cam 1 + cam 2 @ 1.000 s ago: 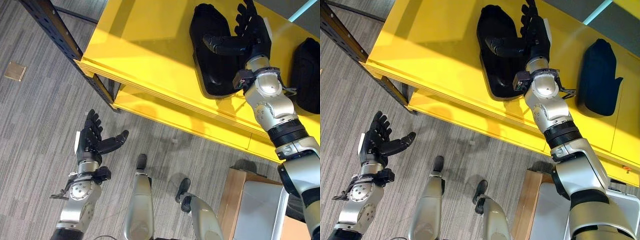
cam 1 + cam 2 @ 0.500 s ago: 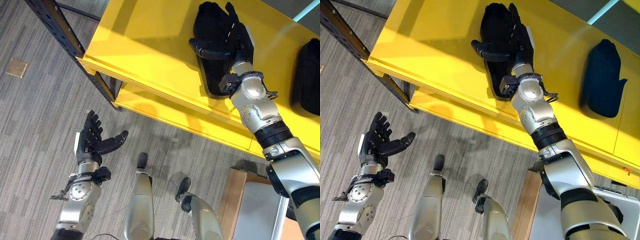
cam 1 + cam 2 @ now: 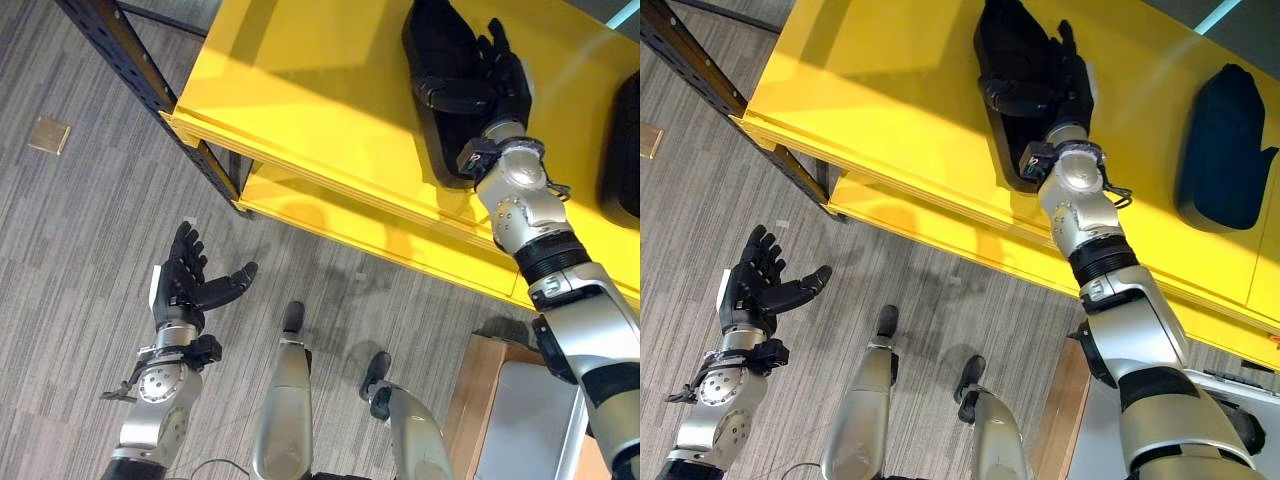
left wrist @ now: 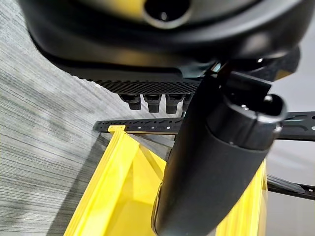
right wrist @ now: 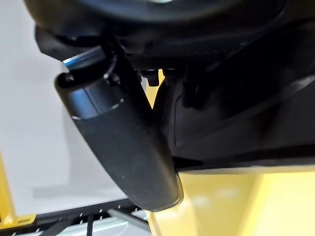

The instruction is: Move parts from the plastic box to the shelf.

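Since the earlier frames the right arm has lowered its hand a little, still over the part. Going left to right: left hand (image 3: 190,285) idles over the floor, fingers spread, holding nothing. On the yellow shelf (image 3: 300,90), the black part (image 3: 1005,45) lies flat with the right hand (image 3: 1055,85) draped on it, thumb stretched straight across it. A second black part (image 3: 1225,150) sits further right. My worry: pulling away without lifting could drag the part toward the shelf edge.

Both eye views look down from the head, sharing the yellow shelf (image 3: 330,110); wrist views sit close.
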Motion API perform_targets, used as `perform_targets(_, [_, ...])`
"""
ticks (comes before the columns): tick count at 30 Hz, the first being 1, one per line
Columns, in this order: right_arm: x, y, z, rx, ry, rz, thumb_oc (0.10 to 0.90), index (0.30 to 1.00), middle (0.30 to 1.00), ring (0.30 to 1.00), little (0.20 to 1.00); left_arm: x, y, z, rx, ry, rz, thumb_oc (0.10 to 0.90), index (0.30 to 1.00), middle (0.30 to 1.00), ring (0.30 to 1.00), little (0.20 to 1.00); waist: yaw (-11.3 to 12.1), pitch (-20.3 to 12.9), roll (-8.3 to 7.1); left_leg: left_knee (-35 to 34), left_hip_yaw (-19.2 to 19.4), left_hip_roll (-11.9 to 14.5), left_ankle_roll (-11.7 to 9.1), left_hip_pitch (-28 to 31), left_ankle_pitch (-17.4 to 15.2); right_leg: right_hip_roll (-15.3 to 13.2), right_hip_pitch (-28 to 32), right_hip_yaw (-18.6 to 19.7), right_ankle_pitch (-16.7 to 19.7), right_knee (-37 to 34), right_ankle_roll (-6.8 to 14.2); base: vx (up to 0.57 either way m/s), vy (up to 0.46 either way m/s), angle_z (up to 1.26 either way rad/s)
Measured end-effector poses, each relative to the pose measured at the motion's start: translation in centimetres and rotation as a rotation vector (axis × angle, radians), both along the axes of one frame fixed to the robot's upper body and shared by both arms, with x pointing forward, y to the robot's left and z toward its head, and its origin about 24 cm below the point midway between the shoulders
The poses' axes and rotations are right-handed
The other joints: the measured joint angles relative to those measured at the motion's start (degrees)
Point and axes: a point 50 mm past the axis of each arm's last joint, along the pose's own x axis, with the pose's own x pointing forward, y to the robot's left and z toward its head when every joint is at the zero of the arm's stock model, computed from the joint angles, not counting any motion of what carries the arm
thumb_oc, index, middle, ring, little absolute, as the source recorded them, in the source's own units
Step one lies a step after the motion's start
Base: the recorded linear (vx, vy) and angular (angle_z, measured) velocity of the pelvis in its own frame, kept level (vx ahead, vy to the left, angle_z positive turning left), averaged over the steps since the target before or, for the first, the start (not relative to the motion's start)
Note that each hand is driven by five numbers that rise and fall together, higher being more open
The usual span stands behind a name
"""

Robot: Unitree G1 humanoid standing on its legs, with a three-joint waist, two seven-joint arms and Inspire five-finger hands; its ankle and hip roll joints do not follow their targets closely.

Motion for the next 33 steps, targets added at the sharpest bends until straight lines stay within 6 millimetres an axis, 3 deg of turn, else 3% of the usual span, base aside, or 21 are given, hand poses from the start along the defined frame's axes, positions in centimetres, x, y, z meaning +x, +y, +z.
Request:
perform_targets(6, [0.1,-2.5,0.5,0.153,0.003,-0.075,0.9,1.0,1.0,1.0,1.0,-0.2,-0.2,-0.2,0.002,0.002,-0.009,0.9,1.0,1.0,1.0,1.0,0.9,0.1,1.2,0.2,-0.3,-0.7,0.0,0.0,0.0,-0.7,-0.3,-0.1,-0.9,1.4,0.2,0.01,-0.002,0.04])
perform_targets(17, [0.2,-2.5,0.1,0.26,0.004,-0.083,0.9,1.0,1.0,1.0,1.0,0.0,-0.3,-0.1,0.003,-0.002,-0.016,0.9,1.0,1.0,1.0,1.0,0.9,0.1,1.41,0.3,-0.5,-1.0,0.1,0.0,0.0,-1.0,-0.3,-0.2,-1.4,2.2,0.2,0.0,0.0,0.0])
perform_targets(26, [0.3,-0.9,-0.3,0.427,-0.034,-0.091,0.9,1.0,1.0,1.0,1.0,0.4,-1.1,-0.1,0.005,-0.003,-0.043,0.9,1.0,1.0,1.0,1.0,0.7,0.0,2.08,0.6,-0.6,-1.1,0.1,-0.2,0.0,-1.4,-0.8,-0.3,-2.0,3.2,-0.2,0.0,0.001,0.0])
perform_targets(33, [-0.2,0.7,0.3,0.36,-0.072,-0.126,0.9,1.0,1.0,1.0,1.0,0.6,-1.1,0.2,0.003,-0.014,-0.02,0.9,1.0,1.0,1.0,1.0,0.5,0.0,2.36,0.9,-0.3,-1.2,0.1,-1.0,0.0,-1.6,-2.1,-0.1,-2.3,4.3,0.0,0.0,0.0,0.0])
